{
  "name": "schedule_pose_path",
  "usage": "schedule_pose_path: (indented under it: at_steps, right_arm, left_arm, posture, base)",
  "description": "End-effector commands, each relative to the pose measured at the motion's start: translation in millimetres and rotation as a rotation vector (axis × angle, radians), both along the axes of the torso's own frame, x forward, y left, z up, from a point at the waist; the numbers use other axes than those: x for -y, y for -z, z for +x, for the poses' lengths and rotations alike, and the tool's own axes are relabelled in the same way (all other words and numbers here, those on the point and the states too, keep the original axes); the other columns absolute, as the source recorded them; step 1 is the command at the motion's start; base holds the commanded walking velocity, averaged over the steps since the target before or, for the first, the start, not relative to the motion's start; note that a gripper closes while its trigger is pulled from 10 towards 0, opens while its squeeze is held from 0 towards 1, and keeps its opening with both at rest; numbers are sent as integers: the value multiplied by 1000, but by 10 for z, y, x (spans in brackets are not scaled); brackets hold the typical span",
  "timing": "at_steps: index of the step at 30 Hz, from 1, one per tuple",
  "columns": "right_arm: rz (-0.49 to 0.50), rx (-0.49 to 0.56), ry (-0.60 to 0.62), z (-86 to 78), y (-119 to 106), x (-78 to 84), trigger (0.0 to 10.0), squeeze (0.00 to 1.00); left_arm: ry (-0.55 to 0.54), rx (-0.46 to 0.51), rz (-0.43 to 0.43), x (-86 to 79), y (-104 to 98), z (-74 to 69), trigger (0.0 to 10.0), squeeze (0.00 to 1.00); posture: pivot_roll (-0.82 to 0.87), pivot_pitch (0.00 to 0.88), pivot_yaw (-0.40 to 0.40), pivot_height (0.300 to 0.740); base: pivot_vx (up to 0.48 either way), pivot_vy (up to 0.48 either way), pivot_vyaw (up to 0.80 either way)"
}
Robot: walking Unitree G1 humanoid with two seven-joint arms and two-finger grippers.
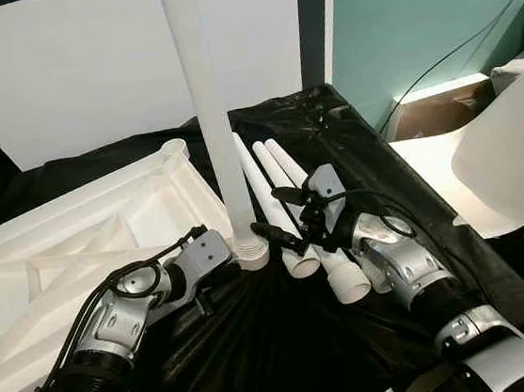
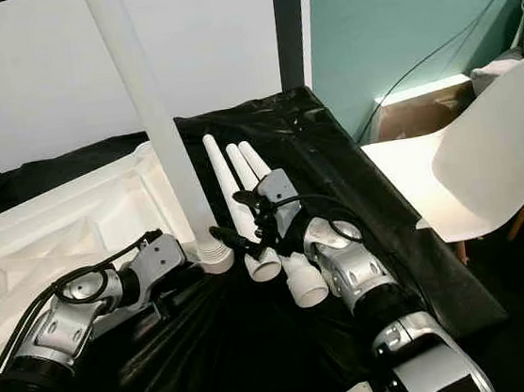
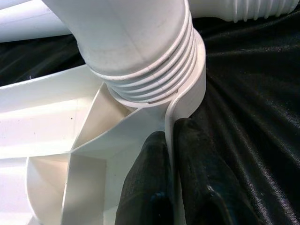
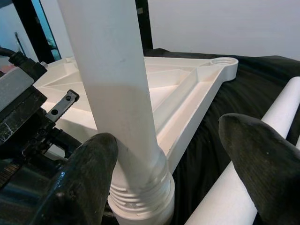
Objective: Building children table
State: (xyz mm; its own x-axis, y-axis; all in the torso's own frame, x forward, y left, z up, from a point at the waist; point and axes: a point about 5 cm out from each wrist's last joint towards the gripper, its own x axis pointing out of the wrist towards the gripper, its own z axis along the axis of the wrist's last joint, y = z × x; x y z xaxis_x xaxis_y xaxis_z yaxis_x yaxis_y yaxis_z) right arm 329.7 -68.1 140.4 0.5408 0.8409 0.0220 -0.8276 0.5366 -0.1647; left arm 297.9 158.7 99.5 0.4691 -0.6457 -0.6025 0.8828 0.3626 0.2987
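At the centre of the frame we are screwing the first leg (image 1: 205, 98) into a corner socket of the upturned tabletop (image 1: 104, 223), our left gripper (image 3: 171, 183) pinching the rim. Our right gripper (image 1: 279, 220) is open beside the leg's threaded base. Next, we judge: finish tightening, then fetch a spare leg (image 1: 268, 205) from centre-right.

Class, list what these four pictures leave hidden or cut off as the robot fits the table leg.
- Upright white plastic leg: its top is cut off by the frame edge in the eye views.
- White ribbed tabletop: its left end runs past the frame's edge.
- Left gripper: its fingertips are pinched on the tabletop rim; the arm hides them in the eye views.
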Motion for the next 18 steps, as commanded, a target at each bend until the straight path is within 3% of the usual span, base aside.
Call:
schedule_pose_path:
  at_steps: [1, 18]
  right_arm:
    - [-10, 6, -61, 13, -11, -112, 10000, 0]
    - [-100, -26, -179, 102, 74, -308, 10000, 0]
  left_arm:
    - [-57, -129, 72, -71, 386, -176, 10000, 0]
    - [99, -234, -20, 9, 329, -419, 10000, 0]
  posture:
    - [85, 0, 21, 740]
    - [130, 0, 16, 740]
  base:
    - [0, 0, 0]
    - [0, 0, 0]
